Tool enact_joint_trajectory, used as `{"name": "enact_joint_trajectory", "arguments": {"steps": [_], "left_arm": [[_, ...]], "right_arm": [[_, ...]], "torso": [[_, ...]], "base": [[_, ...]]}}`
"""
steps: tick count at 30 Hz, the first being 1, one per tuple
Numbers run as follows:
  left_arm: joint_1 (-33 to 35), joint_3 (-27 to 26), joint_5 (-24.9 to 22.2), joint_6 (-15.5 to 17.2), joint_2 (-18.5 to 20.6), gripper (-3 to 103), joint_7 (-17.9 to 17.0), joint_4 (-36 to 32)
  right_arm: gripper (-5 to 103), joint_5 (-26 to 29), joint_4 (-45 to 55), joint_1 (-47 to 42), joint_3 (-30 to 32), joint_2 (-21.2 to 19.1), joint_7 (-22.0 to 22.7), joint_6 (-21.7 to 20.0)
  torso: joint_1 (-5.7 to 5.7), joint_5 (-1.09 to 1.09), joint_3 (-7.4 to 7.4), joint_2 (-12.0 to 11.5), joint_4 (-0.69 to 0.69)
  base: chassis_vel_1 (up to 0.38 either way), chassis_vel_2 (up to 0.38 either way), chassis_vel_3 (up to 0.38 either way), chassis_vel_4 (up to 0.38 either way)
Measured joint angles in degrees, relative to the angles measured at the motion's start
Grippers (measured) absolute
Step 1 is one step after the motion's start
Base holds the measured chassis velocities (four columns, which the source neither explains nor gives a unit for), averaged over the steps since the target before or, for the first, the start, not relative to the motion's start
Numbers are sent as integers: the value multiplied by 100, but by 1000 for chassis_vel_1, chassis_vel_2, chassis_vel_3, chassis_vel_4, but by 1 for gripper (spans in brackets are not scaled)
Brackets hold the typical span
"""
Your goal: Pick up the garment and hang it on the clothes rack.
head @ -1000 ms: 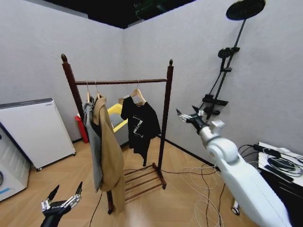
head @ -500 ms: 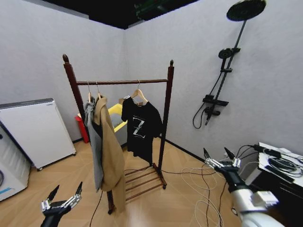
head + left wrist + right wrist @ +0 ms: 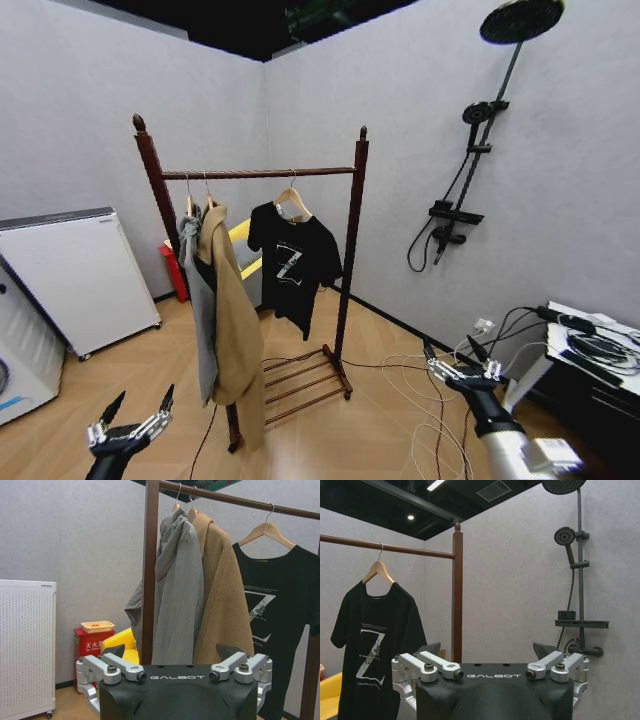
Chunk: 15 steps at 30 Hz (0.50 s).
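On the top rail of the clothes rack (image 3: 256, 173), toward its right-hand post, we find the garment (image 3: 293, 262) hanging from its wooden hanger (image 3: 291, 201), hook over the rail. We judge the hanging step done as things lie.

Handling, our estimate: the T-shirt is light, limp cloth and would fold or slide under any pinch on the fabric. The hanger is the only stiff part. We would take hold at the hanger's neck, just below the hook, or on one wooden shoulder where it shows above the collar. The hook is thin metal and probably slippery.

Left pincer (image 3: 130, 425) is low, near the floor on the robot's left, fingers spread wide, holding nothing. Right pincer (image 3: 462, 372) is low on the robot's right, well apart from the rack, also spread wide and empty.

Surroundings: a tan coat (image 3: 236, 325) and a grey jacket (image 3: 199, 305) hang near the left-hand post of the same rail, with a clear gap between them and the T-shirt. The right post stands just beside the shirt's sleeve and would crowd any approach from that side. A black shower stand (image 3: 478, 145) is on the wall to the right. Loose cables (image 3: 420, 385) lie on the floor between the rack base and the right arm. A white appliance (image 3: 75, 275) stands to the left.
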Motion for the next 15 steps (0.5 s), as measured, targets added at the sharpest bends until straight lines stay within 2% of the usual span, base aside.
{"name": "enact_joint_trajectory", "arguments": {"steps": [15], "left_arm": [[0,0,0,0,0,100,0,0]], "right_arm": [[100,10,-28,39,-11,-14,3,-16]], "torso": [[0,0,0,0,-1]], "base": [[-5,-7,-5,-6]]}}
